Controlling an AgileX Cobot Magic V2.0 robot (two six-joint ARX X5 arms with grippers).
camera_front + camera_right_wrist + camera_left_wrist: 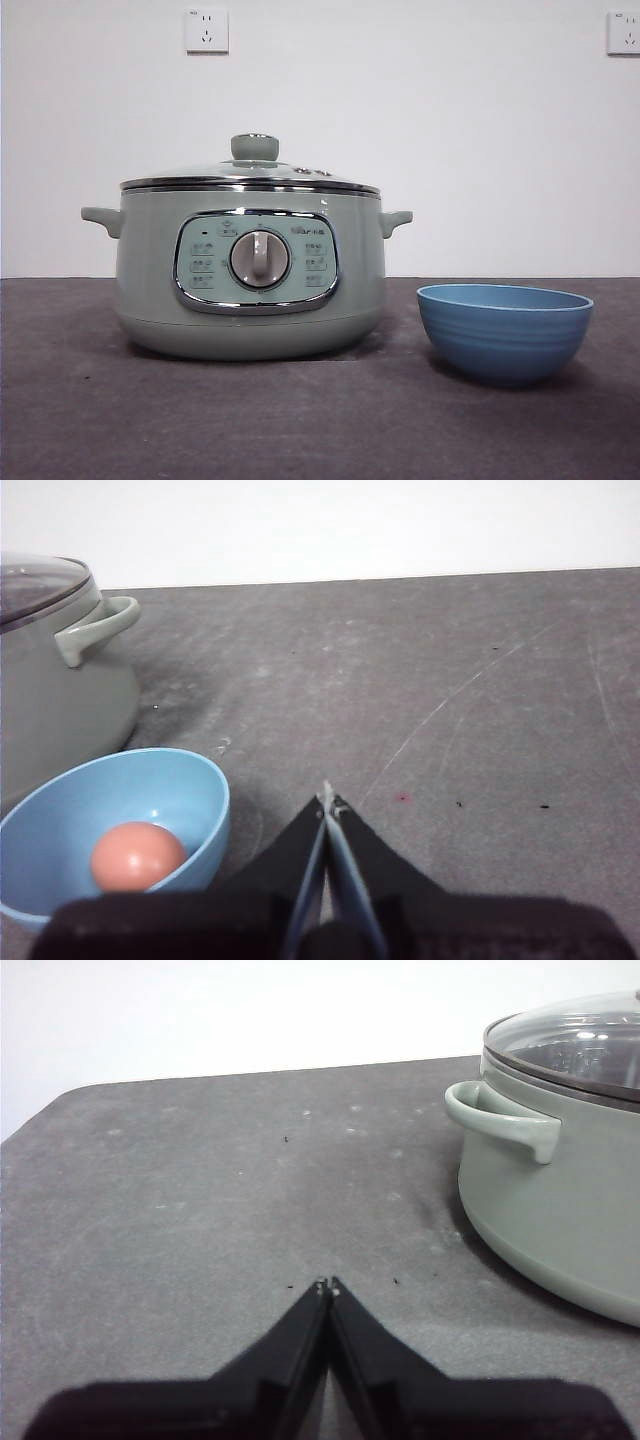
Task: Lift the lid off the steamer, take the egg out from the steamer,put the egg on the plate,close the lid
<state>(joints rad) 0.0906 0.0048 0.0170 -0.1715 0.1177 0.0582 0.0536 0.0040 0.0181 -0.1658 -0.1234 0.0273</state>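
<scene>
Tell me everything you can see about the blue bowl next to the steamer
The blue bowl is round, with faint horizontal ribs on its outer wall and a thin paler rim; it looks like matte plastic or ceramic. It stands upright on the dark table, close beside the steamer but apart from it. The right wrist view shows a brownish egg lying inside on the bottom. No gripper touches it; the right gripper hangs nearby, jaws shut.

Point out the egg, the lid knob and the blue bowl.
egg (137,855): right wrist view, on its top surface, inside the bowl.
lid knob (255,147): front view, on the knob's side.
blue bowl (504,335): front view, on its outer ribbed wall.
</scene>
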